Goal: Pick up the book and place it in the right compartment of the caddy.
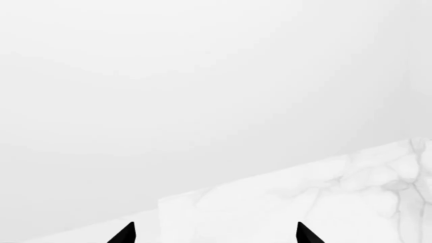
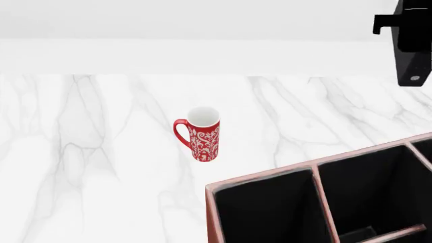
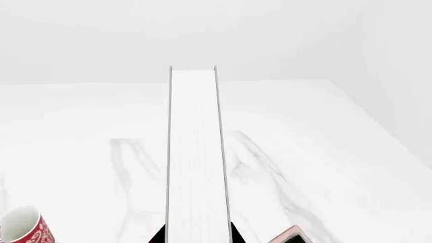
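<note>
Book (image 3: 194, 157) is up in the air right now, clamped between the right gripper's (image 3: 197, 238) black fingers, page edges facing the wrist camera and the thin dark covers on either side. Holding it on edge like that makes sense to me, since a slim upright book should slide straight down between the dividers instead of catching on them. The head view doesn't show the whole book, just part of its dark cover in the right gripper (image 2: 412, 43) high at the far right edge, well above the marble table (image 2: 101, 152). What the head view does give you is the caddy (image 2: 263, 178), reddish-brown with black-lined compartments, sitting at the near right with the right compartment partly cut off by the frame. The right wrist view only catches a tiny reddish corner of it below the book, so I'd guess the arm is near but not over the slot yet. The mug (image 2: 202, 133) stands alone beyond the caddy, apart from everything. The left gripper (image 1: 214, 234) shows as two black fingertips spread apart, holding nothing, just hovering over the table edge.
</note>
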